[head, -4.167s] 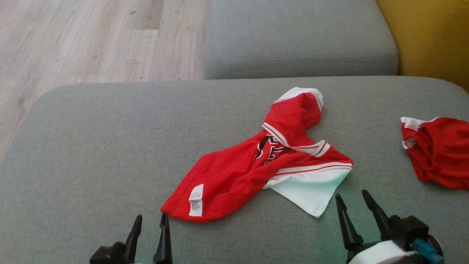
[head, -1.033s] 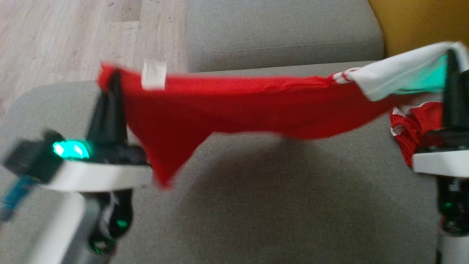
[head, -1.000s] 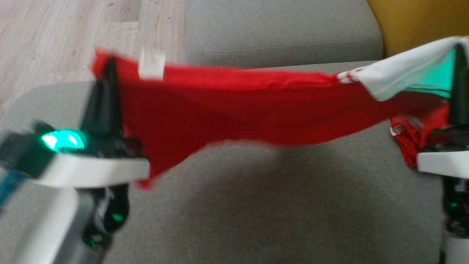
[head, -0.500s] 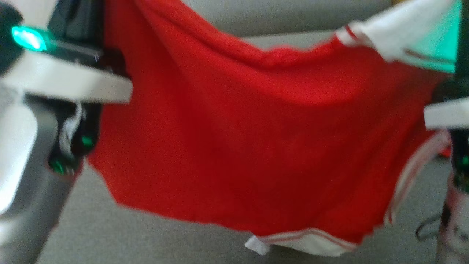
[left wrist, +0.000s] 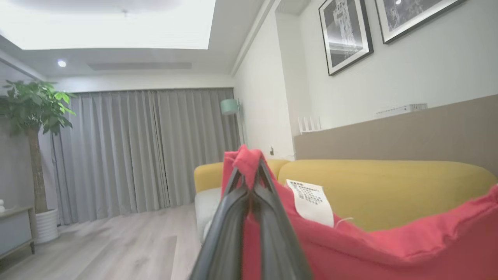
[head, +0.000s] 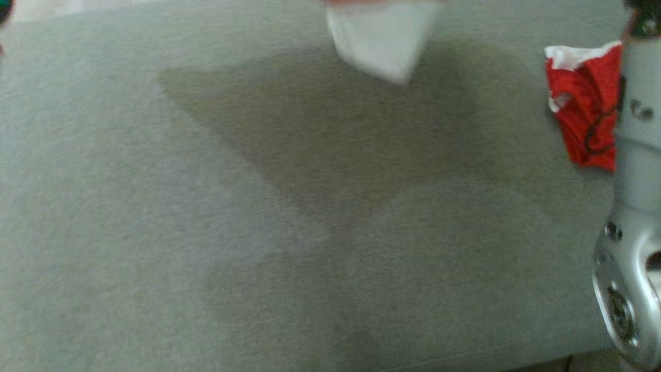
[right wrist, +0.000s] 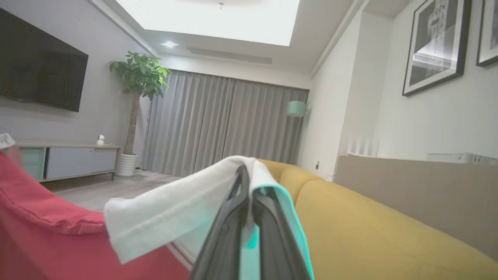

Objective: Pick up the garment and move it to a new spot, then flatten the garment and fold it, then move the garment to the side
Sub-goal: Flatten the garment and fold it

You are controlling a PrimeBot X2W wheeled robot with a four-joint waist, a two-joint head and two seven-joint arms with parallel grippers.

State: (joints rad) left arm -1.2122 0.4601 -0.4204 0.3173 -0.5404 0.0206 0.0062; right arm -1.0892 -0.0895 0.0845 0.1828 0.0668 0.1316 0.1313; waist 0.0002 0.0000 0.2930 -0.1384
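The garment is a red jersey with white trim, held up in the air between both grippers. In the left wrist view my left gripper (left wrist: 249, 171) is shut on a red corner of the garment (left wrist: 389, 249), beside its white label (left wrist: 311, 202). In the right wrist view my right gripper (right wrist: 246, 175) is shut on the garment's white end (right wrist: 175, 214), with red cloth (right wrist: 46, 233) sagging to the left. In the head view a blurred white tip of the garment (head: 382, 41) hangs at the top edge above its shadow on the grey cushion (head: 206, 232).
A second red and white garment (head: 583, 108) lies crumpled at the cushion's right, partly behind my silver right forearm (head: 632, 206). A yellow sofa back (left wrist: 389, 186) runs behind the cushion. Wooden floor (left wrist: 116, 241), a potted plant (left wrist: 35, 116) and curtains lie beyond.
Both grippers took hold of the garment on the cushion and have lifted it, stretched between them. It has risen almost out of the head view, which has also shifted.
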